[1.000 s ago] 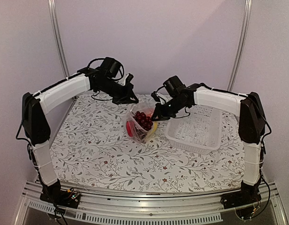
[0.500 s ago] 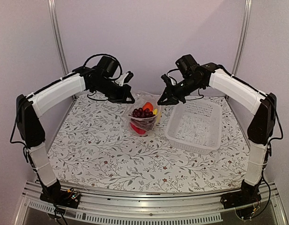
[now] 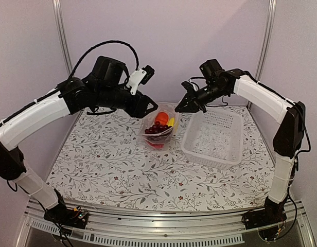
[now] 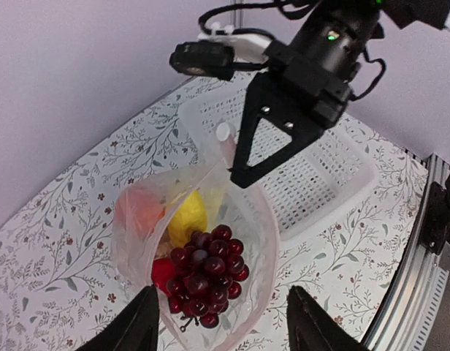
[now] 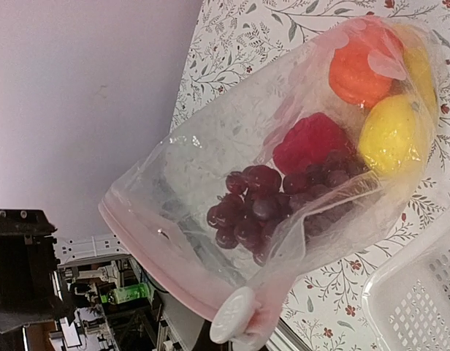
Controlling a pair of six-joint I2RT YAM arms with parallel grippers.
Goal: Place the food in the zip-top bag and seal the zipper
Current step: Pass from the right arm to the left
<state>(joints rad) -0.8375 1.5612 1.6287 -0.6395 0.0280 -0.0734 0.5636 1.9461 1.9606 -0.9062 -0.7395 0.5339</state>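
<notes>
The zip-top bag (image 3: 159, 127) hangs from my right gripper (image 3: 181, 106), which is shut on the bag's top corner beside the white slider (image 5: 232, 325). Inside lies the food: a dark grape bunch (image 4: 207, 274), a yellow piece (image 4: 188, 219), an orange fruit (image 5: 356, 69) and a red piece (image 5: 313, 142). The pinkish zipper (image 5: 155, 267) runs along the mouth, which looks spread in a loop in the left wrist view. My left gripper (image 4: 225, 325) hovers open above the bag, its fingers (image 4: 137, 325) on either side and touching nothing.
A white perforated basket (image 3: 216, 138) stands on the flowered tablecloth (image 3: 107, 164) right of the bag, close to it. The purple back wall and two metal posts (image 3: 63, 46) close off the far side.
My left gripper has let go of the bag, opened and lifted up and toward the front. The right gripper keeps its hold and has raised the bag's corner a little.
</notes>
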